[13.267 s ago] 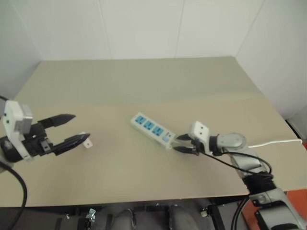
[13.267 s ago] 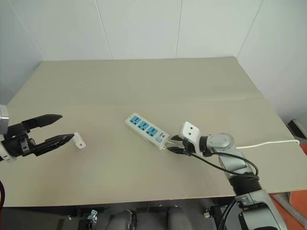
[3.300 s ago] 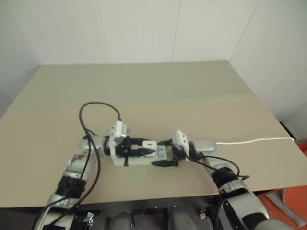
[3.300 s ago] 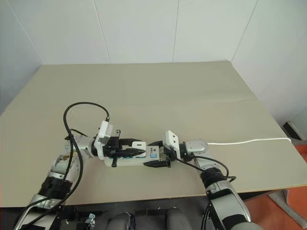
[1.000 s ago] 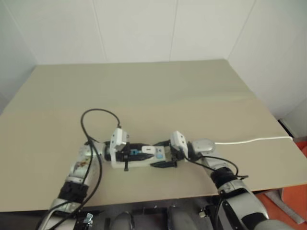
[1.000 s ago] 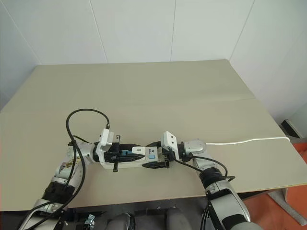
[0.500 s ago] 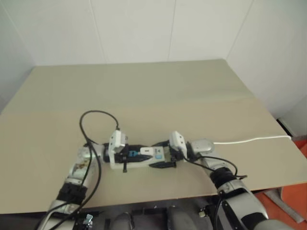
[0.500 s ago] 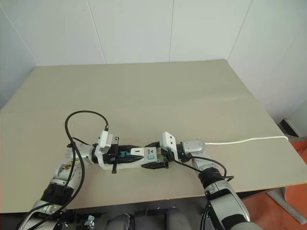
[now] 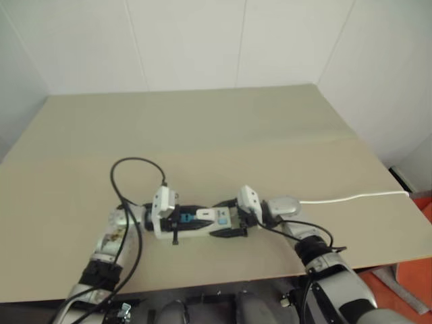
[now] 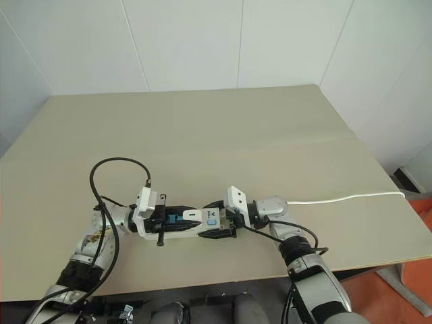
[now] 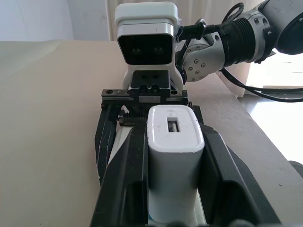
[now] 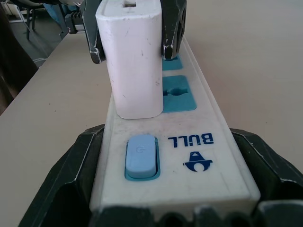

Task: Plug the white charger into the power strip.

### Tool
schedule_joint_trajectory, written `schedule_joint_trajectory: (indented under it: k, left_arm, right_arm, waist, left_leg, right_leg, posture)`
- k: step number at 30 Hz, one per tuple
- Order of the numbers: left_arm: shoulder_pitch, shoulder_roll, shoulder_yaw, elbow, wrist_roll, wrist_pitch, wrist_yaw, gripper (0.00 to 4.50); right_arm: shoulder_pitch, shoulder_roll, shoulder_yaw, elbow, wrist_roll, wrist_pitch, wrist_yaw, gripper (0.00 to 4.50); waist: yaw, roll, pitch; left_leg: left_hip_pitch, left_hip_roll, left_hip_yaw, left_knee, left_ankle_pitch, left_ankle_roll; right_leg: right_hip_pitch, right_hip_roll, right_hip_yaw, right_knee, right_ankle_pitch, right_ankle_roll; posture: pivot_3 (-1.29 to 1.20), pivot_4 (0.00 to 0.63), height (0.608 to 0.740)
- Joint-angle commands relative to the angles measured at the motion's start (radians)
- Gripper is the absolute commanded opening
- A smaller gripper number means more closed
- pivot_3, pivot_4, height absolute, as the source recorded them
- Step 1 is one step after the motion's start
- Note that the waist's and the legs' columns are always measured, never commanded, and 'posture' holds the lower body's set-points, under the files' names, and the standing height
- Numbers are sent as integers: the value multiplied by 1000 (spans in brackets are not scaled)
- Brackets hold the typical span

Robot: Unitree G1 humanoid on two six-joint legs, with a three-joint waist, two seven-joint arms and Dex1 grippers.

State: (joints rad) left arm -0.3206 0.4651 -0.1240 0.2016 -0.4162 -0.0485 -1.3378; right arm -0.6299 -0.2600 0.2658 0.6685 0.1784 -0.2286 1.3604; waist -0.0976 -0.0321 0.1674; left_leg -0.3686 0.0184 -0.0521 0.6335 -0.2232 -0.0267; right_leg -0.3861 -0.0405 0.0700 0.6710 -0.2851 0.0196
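The power strip (image 12: 189, 156) lies on the table, its blue switch (image 12: 140, 156) end clamped between the fingers (image 12: 61, 189) of my right gripper (image 12: 165, 137). The white charger (image 12: 135, 66) stands upright on the strip over the socket nearest the switch, its base against the strip's face; no prongs show. My left gripper (image 11: 174, 130) is shut on the charger (image 11: 174, 156), one black finger (image 11: 125, 175) on each side. In the head views both grippers meet at the strip (image 9: 192, 229) near the table's front, with the charger (image 9: 206, 214) between them.
The strip's thin white cord (image 9: 351, 197) runs off to the table's right edge. A black cable (image 9: 135, 162) loops above my left arm. The beige table (image 9: 236, 128) stretches back to white walls; its front edge (image 9: 223, 273) is just below the hands.
Since the oldest frames the charger has gone from the table at the left into my left gripper and onto the strip. Over the last second nothing has visibly moved.
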Motion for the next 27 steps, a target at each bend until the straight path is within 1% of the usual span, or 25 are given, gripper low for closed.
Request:
schedule_joint_trajectory:
  k: [1,21,23,24,26,27]
  left_arm:
    - [83,70,-9,72,64,21,-12,1013]
    - [79,92,-29,83,66,2,-35,1013]
    - [77,95,-32,82,64,4,-42,1737]
    - [76,98,-33,81,63,5,-46,1999]
    - [77,102,-36,77,60,-1,-51,2579]
    - [77,104,-35,74,58,-3,-53,2951]
  right_arm:
    - [11,-23,7,24,-37,12,-2,3446]
    - [5,-23,13,29,-34,11,-6,3446]
    - [5,-23,14,29,-33,11,-6,3446]
    - [5,-23,14,28,-33,11,-6,3446]
    - [5,-22,14,27,-33,12,-6,3446]
    - [5,-21,15,27,-33,11,-6,3446]
  waist:
    - [0,0,0]
    - [-2,1,-1]
    - [-3,2,-1]
    - [-2,3,-2]
    - [3,9,-5]
    - [5,12,-7]
  left_leg:
    - [0,0,0,0,0,0]
    - [1,3,0,-2,0,0]
    - [1,3,1,-2,0,0]
    - [1,3,1,-2,0,0]
    - [1,2,0,-2,0,0]
    - [1,1,1,-2,0,0]
  right_leg:
    - [0,0,0,0,0,0]
    - [0,3,1,0,0,0]
    - [0,4,1,0,0,0]
    - [0,4,1,0,0,0]
    - [0,3,1,-1,0,0]
    - [1,2,1,-1,0,0]
  posture:
    - [0,150,740]
    - [0,150,740]
    - [0,150,740]
    - [0,150,740]
    - [0,150,740]
    - [0,150,740]
